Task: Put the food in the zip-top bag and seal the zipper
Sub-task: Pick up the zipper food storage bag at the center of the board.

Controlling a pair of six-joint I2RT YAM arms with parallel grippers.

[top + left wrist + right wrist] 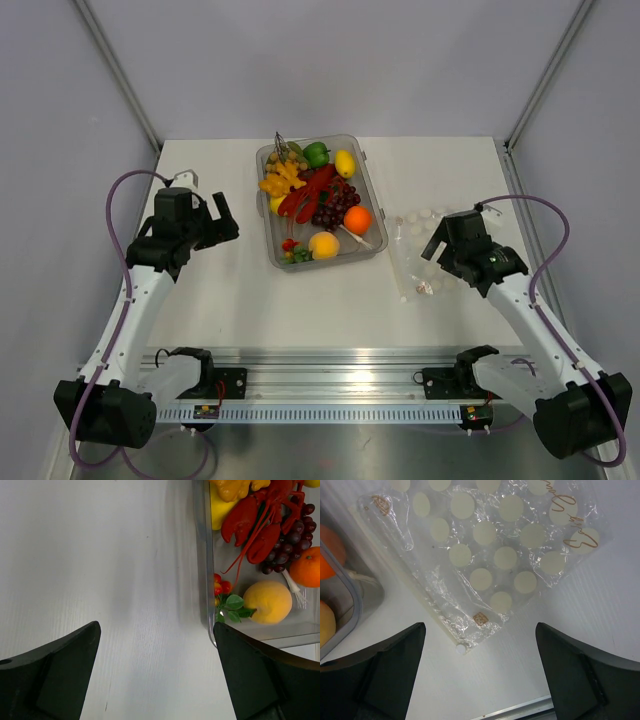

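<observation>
zip-top bag (490,555) flat, zipper (410,579) facing tray (342,572)

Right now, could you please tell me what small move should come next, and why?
Probably lower the right gripper onto the zipper of the bag: it lies flat and empty under the open jaws, and the food is all in the tray, so the mouth likely needs holding open first.

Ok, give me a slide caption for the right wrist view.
Open right pincer hovering over the flat dotted zip-top bag, tray corner at left.
</observation>
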